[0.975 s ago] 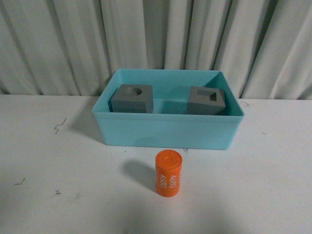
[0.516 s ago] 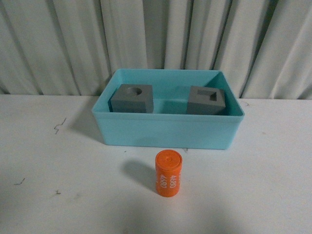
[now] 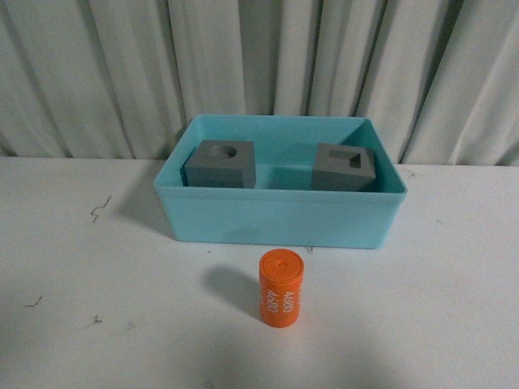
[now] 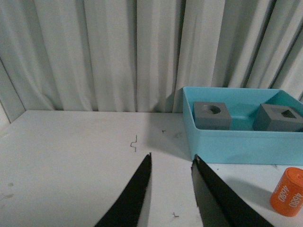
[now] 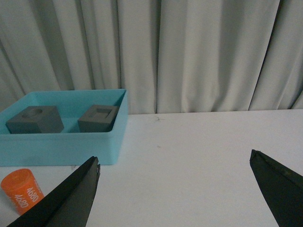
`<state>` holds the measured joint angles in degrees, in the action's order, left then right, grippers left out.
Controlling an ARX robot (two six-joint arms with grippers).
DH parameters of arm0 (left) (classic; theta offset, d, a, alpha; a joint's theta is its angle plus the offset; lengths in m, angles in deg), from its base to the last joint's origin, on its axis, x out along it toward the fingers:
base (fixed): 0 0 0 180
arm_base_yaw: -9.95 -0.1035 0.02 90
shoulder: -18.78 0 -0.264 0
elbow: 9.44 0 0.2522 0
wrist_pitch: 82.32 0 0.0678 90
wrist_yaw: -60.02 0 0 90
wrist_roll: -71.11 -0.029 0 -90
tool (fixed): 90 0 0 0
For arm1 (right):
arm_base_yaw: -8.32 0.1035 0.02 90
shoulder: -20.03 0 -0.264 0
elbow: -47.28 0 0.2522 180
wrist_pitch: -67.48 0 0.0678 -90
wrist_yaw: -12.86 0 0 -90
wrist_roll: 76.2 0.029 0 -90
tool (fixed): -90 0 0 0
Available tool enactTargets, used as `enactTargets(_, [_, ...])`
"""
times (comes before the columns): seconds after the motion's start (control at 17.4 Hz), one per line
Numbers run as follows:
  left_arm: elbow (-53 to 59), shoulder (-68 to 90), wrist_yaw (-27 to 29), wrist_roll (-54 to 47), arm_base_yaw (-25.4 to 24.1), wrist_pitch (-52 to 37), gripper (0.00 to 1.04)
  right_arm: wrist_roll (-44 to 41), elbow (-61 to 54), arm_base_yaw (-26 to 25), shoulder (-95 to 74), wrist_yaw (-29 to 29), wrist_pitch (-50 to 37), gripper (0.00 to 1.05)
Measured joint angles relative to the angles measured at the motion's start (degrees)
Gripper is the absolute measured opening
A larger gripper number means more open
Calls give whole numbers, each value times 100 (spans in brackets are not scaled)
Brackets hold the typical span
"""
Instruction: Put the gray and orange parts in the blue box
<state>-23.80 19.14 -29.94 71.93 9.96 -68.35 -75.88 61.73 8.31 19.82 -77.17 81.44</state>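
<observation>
The blue box (image 3: 276,219) stands at the back middle of the white table. Inside it sit two gray cubes: one with a round recess (image 3: 218,164) on the left, one with a rectangular recess (image 3: 345,168) on the right. The orange cylinder (image 3: 280,289) with white digits stands upright on the table in front of the box. Neither arm shows in the front view. My left gripper (image 4: 172,158) is partly open and empty, low over the table left of the box (image 4: 246,142) and cylinder (image 4: 287,193). My right gripper (image 5: 175,158) is open and empty, right of the box (image 5: 61,146) and cylinder (image 5: 21,190).
A pleated grey curtain (image 3: 259,65) hangs close behind the table. Small dark scuff marks (image 3: 98,209) dot the white tabletop on the left.
</observation>
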Motion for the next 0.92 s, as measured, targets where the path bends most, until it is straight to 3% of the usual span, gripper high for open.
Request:
enactTargets(0.17, [0, 0, 0, 0, 0, 0, 70, 0, 0, 0, 0, 0, -2, 98])
enactTargets(0.34, [0, 0, 0, -7, 0, 0, 100, 0, 0, 0, 0, 2, 0, 98])
enactTargets(0.46, [0, 0, 0, -4, 0, 0, 98, 9, 4, 2, -9, 20, 42, 98])
enactTargets(0.52, [0, 0, 0, -4, 0, 2, 98, 297, 367, 90, -385, 437, 1119, 98])
enactTargets(0.57, [0, 0, -4, -4, 0, 2, 98, 542, 778, -155, -1357, 424, 1676, 98])
enactTargets(0.63, [0, 0, -7, -4, 0, -9, 98, 562, 957, -599, -1987, 168, 1521, 98])
enactTargets(0.75, [0, 0, -2, -4, 0, 0, 98, 275, 1266, -1578, -3073, -761, 557, 98])
enactTargets(0.8, [0, 0, 2, -4, 0, 0, 98, -208, 1657, -2033, -3939, -1530, -160, 98])
enactTargets(0.86, [0, 0, 0, -4, 0, -2, 98, -656, 2046, -2234, -4642, -2124, -590, 98])
enactTargets(0.92, [0, 0, -2, -4, 0, -2, 98, -1353, 2586, -2216, -5560, -2894, -468, 98])
